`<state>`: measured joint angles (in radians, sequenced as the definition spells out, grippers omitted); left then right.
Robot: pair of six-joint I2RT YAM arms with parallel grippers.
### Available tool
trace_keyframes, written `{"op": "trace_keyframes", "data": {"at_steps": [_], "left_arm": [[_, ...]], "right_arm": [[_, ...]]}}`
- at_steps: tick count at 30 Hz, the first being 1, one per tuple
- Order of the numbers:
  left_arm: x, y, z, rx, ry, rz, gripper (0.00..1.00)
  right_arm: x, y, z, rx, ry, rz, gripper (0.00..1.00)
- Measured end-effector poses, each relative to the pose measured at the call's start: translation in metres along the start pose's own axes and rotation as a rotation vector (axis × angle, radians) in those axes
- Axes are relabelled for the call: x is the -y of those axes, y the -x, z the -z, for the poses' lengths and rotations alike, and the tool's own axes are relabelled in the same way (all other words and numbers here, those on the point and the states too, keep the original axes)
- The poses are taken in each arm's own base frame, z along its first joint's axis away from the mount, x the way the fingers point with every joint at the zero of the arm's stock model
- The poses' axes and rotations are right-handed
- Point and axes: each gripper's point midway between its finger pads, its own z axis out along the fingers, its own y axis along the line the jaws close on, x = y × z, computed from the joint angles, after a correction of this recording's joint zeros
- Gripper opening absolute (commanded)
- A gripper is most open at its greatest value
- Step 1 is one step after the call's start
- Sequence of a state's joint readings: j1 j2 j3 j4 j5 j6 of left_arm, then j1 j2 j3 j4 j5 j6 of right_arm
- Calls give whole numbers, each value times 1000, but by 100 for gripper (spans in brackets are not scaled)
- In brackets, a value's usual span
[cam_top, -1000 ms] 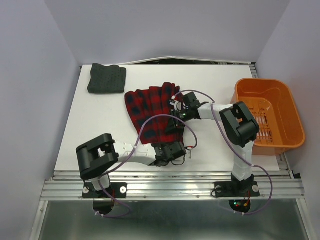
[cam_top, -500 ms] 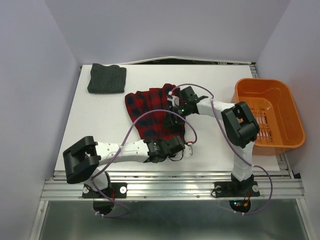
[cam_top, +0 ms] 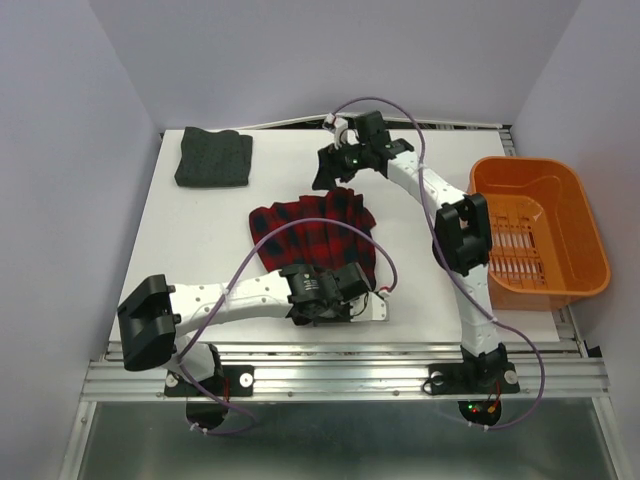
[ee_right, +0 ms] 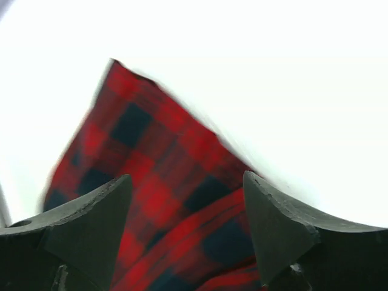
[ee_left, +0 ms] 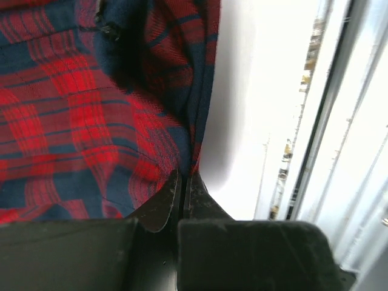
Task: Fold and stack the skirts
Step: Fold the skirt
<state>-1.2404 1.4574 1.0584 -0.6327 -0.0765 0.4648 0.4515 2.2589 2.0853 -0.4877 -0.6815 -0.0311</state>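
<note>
Left claw (ee_left: 183, 179) pinches plaid skirt (cam_top: 310, 226) hem, orange basket (cam_top: 525, 180) well apart

The near edge of the plaid skirt (cam_top: 300, 210) is covered by the left arm (cam_top: 250, 293); from the right wrist it is seen blurred.

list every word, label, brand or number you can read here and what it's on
None. No readable text shows on the plaid skirt, the grey skirt, the orange basket, the table, the left arm or the right arm in any view.
</note>
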Motion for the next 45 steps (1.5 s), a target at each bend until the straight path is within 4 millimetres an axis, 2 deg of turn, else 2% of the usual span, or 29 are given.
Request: {"op": "trace_keyframes", "data": {"at_steps": [3,6,7,10,12,14,17,21,22,28,32,38,45], "left_arm": [[5,9,10,21,-46,2,0],[7,18,21,39,-78,1,0],[7,21,25,44,-85,1,0],[2,30,38,62,-98,7,0],[-4,34,46,76,-102,11,0],[-18,40,55,93,-98,26,0],[-44,41,60,107,-67,62,0],[-81,26,56,83,-31,114,0],[-95,19,53,70,-16,131,0],[-142,-20,38,6,42,187,0],[-170,-26,32,33,108,184,0],[-198,-40,17,51,203,160,0],[-214,-41,4,83,264,70,0]], "right_arm": [[31,-46,-25,-92,-17,-29,66],[46,-99,-45,-199,3,-85,56],[43,-110,-49,-216,43,-94,51],[35,-115,-47,-229,106,-83,46],[26,-128,-45,-249,158,-80,41],[16,-139,-40,-266,204,-84,36],[-1,-154,-31,-299,252,-88,35],[-15,-165,-25,-323,299,-83,34],[-19,-168,-23,-331,311,-80,34],[-29,-179,-14,-357,350,-75,31],[-32,-183,-12,-366,363,-70,30],[-34,-185,-10,-373,370,-65,29],[-33,-185,-10,-372,373,-58,28]]}}
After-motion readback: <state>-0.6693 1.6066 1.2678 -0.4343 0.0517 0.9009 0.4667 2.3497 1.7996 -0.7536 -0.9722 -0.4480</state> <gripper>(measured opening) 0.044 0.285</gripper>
